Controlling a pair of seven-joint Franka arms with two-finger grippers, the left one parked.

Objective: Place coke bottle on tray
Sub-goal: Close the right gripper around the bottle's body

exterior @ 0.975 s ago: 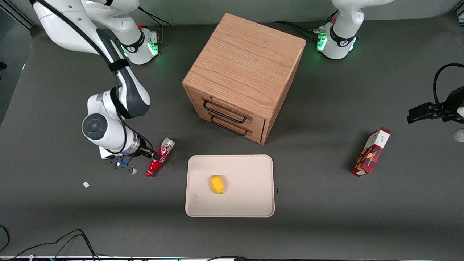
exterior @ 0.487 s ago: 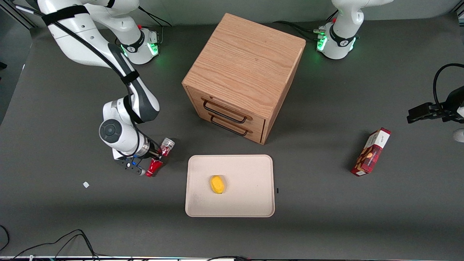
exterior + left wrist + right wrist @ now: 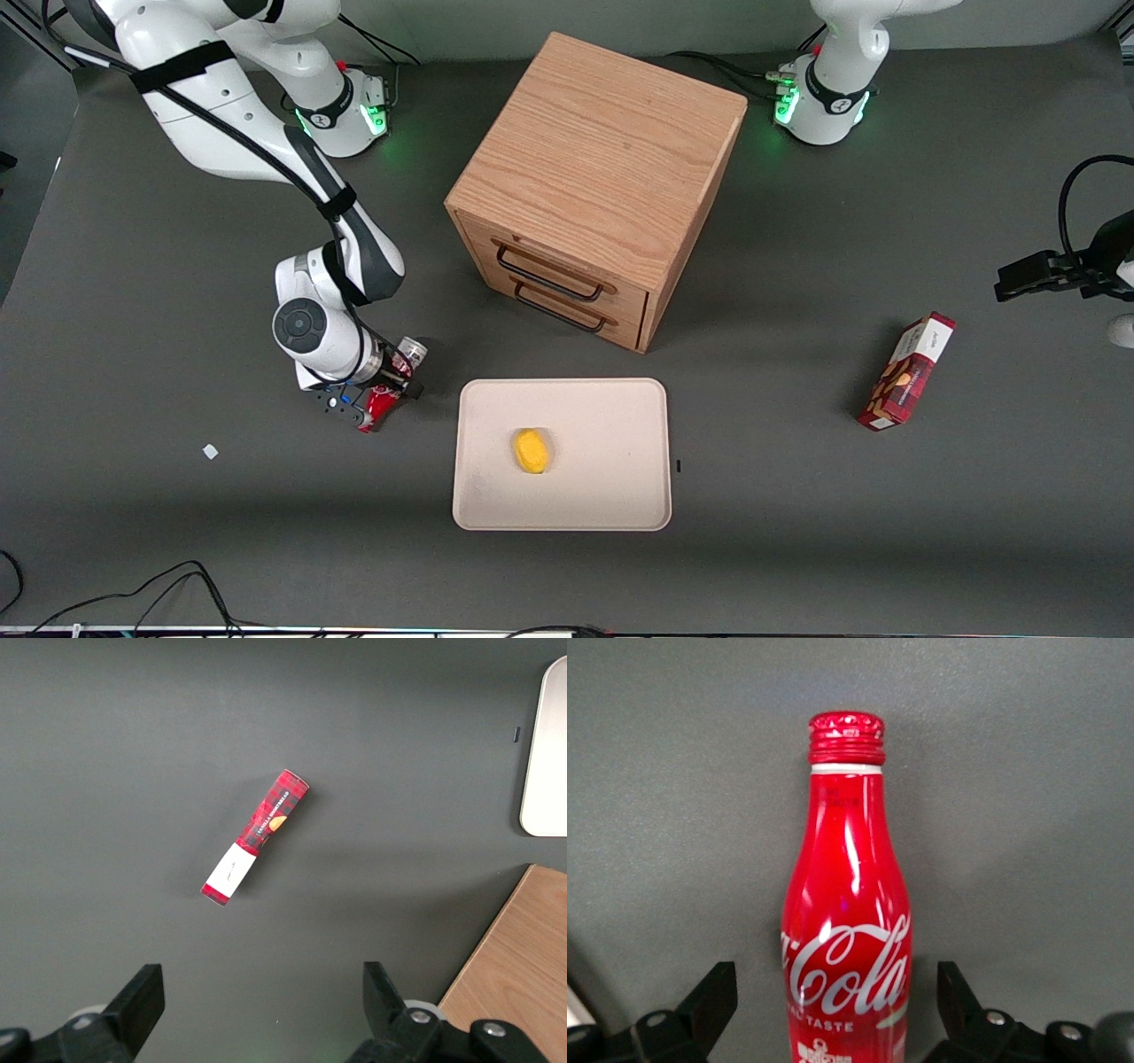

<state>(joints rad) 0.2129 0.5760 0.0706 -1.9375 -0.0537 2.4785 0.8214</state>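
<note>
My gripper [image 3: 387, 387] hides much of the bottle [image 3: 383, 403] lying beside the tray [image 3: 620, 416], fingers spread either side, unclenched.

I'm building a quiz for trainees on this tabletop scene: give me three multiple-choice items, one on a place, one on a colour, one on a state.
1. Where is the coke bottle?
A. on the tray
B. lying on the table beside the tray
C. on top of the cabinet

2. What colour is the object on the tray?
A. yellow
B. blue
C. green

3. How do the pincer fingers stand?
A. shut on the bottle
B. open, either side of the bottle
C. shut on the snack box

Answers: 1 B, the front view shows it on the dark table; 2 A, the lump is yellow; 3 B, the right wrist view shows gaps between fingers and bottle.
</note>
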